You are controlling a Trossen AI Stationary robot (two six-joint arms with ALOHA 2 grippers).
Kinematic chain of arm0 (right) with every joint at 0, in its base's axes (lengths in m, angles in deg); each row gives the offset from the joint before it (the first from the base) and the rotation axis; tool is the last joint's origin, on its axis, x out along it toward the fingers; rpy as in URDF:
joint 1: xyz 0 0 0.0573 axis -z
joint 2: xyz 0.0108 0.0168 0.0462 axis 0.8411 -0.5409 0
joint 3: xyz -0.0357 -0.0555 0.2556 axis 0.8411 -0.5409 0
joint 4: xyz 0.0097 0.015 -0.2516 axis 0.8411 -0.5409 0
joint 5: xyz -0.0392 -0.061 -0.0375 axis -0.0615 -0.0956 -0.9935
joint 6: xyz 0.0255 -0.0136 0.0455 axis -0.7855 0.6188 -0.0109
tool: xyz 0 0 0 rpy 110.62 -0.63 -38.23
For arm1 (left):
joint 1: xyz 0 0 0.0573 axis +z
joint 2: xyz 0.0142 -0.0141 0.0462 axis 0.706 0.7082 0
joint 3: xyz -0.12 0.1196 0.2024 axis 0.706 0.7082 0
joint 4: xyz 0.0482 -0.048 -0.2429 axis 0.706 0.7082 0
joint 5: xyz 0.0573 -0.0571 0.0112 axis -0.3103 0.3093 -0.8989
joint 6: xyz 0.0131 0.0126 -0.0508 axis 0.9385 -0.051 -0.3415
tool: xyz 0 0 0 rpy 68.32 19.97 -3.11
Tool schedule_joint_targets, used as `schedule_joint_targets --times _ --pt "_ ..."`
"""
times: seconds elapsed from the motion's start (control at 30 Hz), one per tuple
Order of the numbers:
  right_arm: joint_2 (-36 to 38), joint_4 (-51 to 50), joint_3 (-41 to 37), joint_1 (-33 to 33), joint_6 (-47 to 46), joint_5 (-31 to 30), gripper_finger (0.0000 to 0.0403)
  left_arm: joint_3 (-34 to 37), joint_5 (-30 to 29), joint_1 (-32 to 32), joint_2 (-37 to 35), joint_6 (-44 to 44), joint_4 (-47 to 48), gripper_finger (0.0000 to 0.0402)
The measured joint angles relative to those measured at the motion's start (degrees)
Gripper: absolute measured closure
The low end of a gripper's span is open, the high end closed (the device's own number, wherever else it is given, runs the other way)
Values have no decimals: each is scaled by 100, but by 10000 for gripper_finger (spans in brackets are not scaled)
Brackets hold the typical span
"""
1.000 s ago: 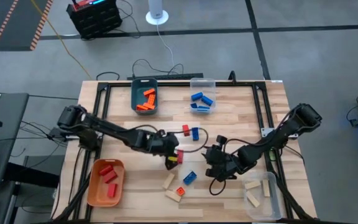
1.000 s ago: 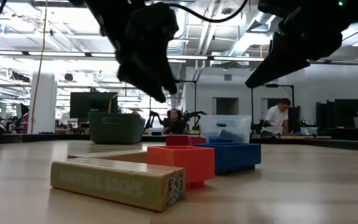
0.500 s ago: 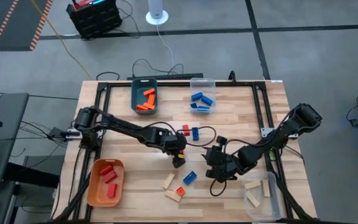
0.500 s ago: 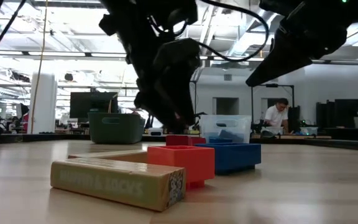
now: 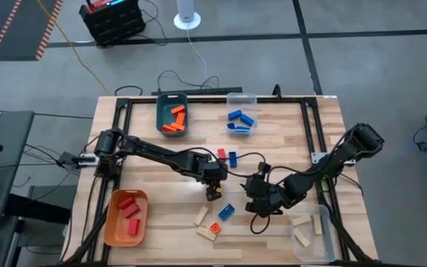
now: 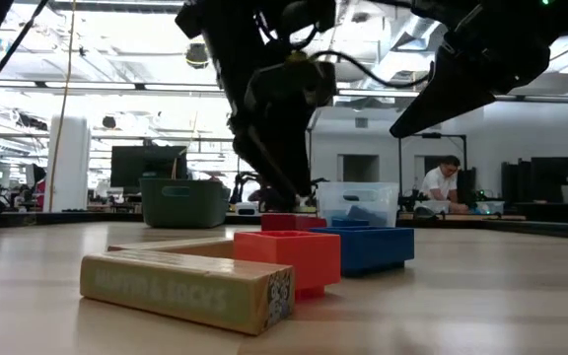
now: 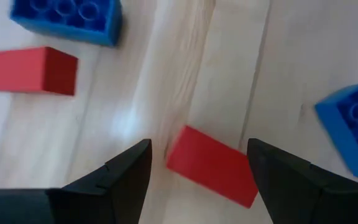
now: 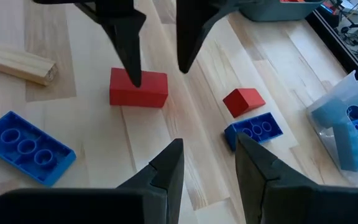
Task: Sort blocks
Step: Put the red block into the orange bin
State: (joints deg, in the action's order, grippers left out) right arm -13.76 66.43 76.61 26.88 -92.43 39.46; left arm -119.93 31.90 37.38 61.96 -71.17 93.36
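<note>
From above, the left gripper [image 5: 213, 191] is a dark mass and the red block [image 5: 209, 188] beneath it shows only as a sliver, so that view cannot tell finger spacing. The low view hides it too: the left arm hangs in silhouette behind a wooden block [image 6: 187, 287], a red studded block [image 6: 290, 258] and a blue studded block [image 6: 371, 247] in the foreground.

The wrist views settle it. In the left wrist view the two dark fingers [image 7: 124, 176] stand wide apart with the red block [image 7: 212, 165] lying flat on the table between them, nearer one finger, held by neither. The right wrist view shows the same: the left gripper [image 8: 155, 59] points down with one fingertip just at the red block [image 8: 138, 88] and the other to its side, jaws spread and empty.

The right gripper [image 5: 261, 202] hovers well above the table, fingers [image 8: 166, 165] parted and holding nothing.

Nearby lie another red block [image 5: 221, 154] and a blue block [image 5: 233, 159]. Orange blocks [image 5: 173, 119] fill the teal bin [image 5: 159, 119], blue ones [image 5: 239, 119] the clear bin [image 5: 241, 97], red ones [image 5: 128, 208] the orange bin [image 5: 113, 226], and wooden ones [image 5: 302, 231] the clear bin [image 5: 330, 241] by the right arm, partly cut off at the edge.
</note>
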Motion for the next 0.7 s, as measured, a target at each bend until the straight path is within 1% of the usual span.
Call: schedule_joint_targets --times 0.07,0.23,0.5,0.7 --pt "2 4 -2 0 -1 0 280 -99 -34 2 0 -5 223 142" --pt "0 11 -2 0 0 0 280 -317 57 0 6 -368 576 142" --pt "0 13 -2 0 -1 0 280 -354 122 -105 8 -1240 719 142" --pt "0 9 -2 0 0 -1 280 -332 -183 -230 61 -1587 688 142"
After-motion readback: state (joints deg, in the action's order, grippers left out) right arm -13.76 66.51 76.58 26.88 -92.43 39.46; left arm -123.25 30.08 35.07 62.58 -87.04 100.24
